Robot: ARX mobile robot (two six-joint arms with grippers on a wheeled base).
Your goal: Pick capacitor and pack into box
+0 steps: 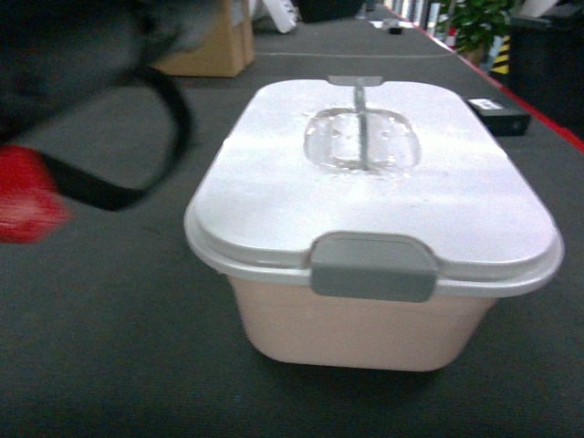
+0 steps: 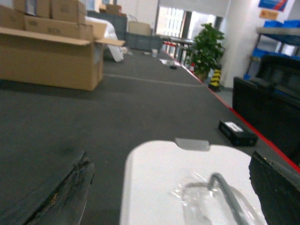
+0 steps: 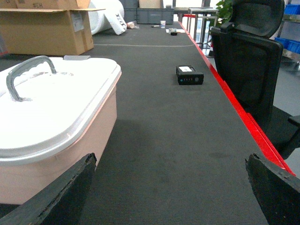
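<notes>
On the dark table, the box (image 1: 365, 328) is sitting lidded, its long axis running near to far, one latch (image 1: 372, 265) facing near. Both grippers, left (image 2: 171, 187) and right (image 3: 171, 187), are spreading wide, holding nothing.

Dark red-edged table (image 3: 187, 140), black chair (image 3: 248, 51), potted plant (image 2: 206, 44)

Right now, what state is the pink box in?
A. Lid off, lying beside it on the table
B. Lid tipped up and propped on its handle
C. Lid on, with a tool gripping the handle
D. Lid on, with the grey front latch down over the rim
D. The white lid sits flat on the pink box, its grey latch folded down over the front rim, and nothing touches the handle.
</notes>
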